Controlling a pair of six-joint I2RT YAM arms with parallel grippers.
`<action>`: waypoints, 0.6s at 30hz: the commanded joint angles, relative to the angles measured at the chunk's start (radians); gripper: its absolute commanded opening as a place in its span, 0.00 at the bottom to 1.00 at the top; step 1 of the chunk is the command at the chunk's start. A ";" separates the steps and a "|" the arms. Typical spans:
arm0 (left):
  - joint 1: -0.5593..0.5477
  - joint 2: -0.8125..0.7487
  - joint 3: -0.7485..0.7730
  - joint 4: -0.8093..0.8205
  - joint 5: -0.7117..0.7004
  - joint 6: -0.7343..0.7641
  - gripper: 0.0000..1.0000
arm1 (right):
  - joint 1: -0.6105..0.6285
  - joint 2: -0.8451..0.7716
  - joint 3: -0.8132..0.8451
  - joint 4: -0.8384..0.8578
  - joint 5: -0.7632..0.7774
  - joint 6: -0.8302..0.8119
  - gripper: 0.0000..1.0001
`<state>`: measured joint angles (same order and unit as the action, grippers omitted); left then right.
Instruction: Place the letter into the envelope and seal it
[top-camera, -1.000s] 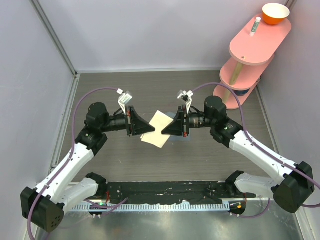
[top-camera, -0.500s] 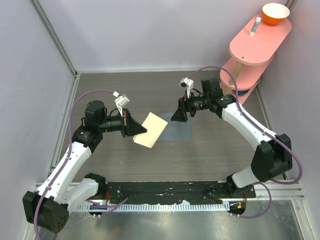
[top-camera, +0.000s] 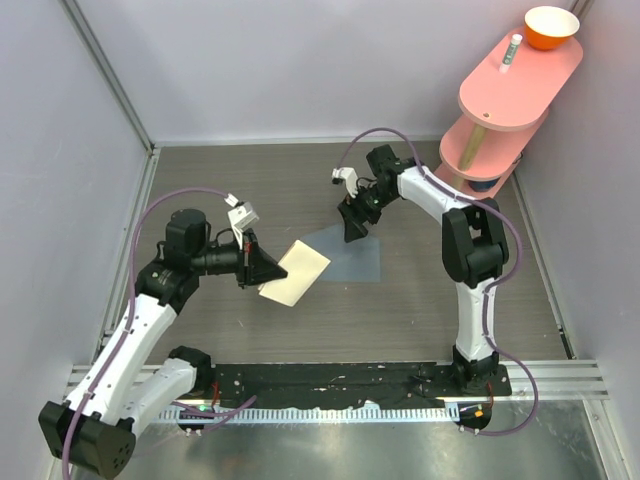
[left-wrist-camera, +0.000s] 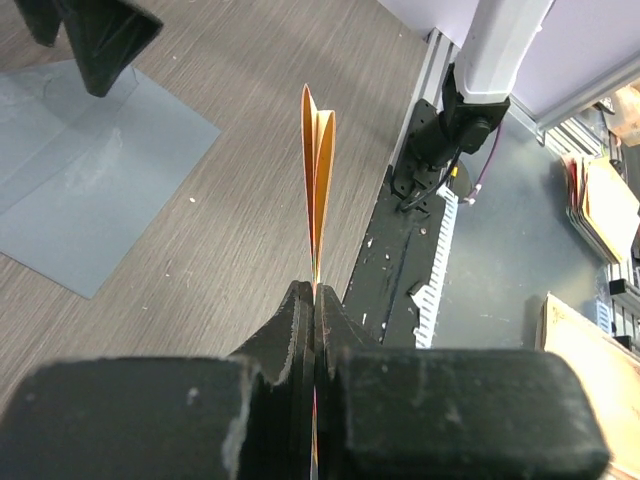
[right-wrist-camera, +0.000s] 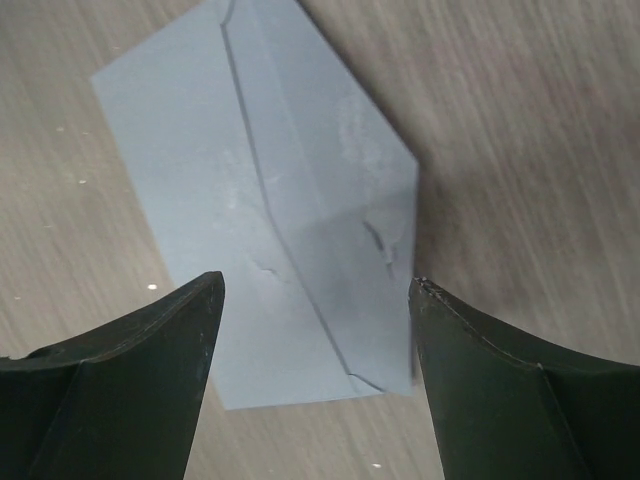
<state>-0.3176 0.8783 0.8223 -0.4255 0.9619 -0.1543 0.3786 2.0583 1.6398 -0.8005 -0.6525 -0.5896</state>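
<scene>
The letter (top-camera: 298, 271) is a folded tan sheet held off the table, left of the envelope; my left gripper (top-camera: 266, 278) is shut on its near-left edge. From the left wrist it shows edge-on as an orange fold (left-wrist-camera: 318, 180) rising from the shut jaws (left-wrist-camera: 315, 300). The envelope (top-camera: 352, 256) lies flat on the wooden table, slate blue-grey, its pointed flap (right-wrist-camera: 385, 195) lying open. My right gripper (top-camera: 353, 226) hovers over the envelope's far edge, open and empty, and the envelope (right-wrist-camera: 265, 210) shows between its fingers.
A pink three-tier shelf (top-camera: 508, 95) stands at the back right with an orange bowl (top-camera: 551, 27) and a small white bottle (top-camera: 513, 48) on top. Grey walls close in the left, back and right sides. A black rail (top-camera: 340, 385) runs along the near edge.
The right gripper let go of the letter, opened, and drew back over the envelope's far edge. The left gripper kept the letter and pulled it left and nearer.
</scene>
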 joint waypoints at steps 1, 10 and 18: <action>0.003 -0.044 -0.011 -0.039 0.015 0.051 0.00 | -0.014 0.034 0.121 -0.069 0.042 -0.102 0.81; 0.003 -0.042 -0.032 -0.006 0.031 0.035 0.00 | -0.015 0.196 0.276 -0.152 0.038 -0.148 0.82; 0.003 -0.053 -0.031 0.017 0.038 0.004 0.00 | -0.017 0.290 0.370 -0.184 -0.009 -0.177 0.80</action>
<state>-0.3176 0.8402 0.7925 -0.4461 0.9668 -0.1276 0.3626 2.3337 1.9488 -0.9493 -0.6106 -0.7322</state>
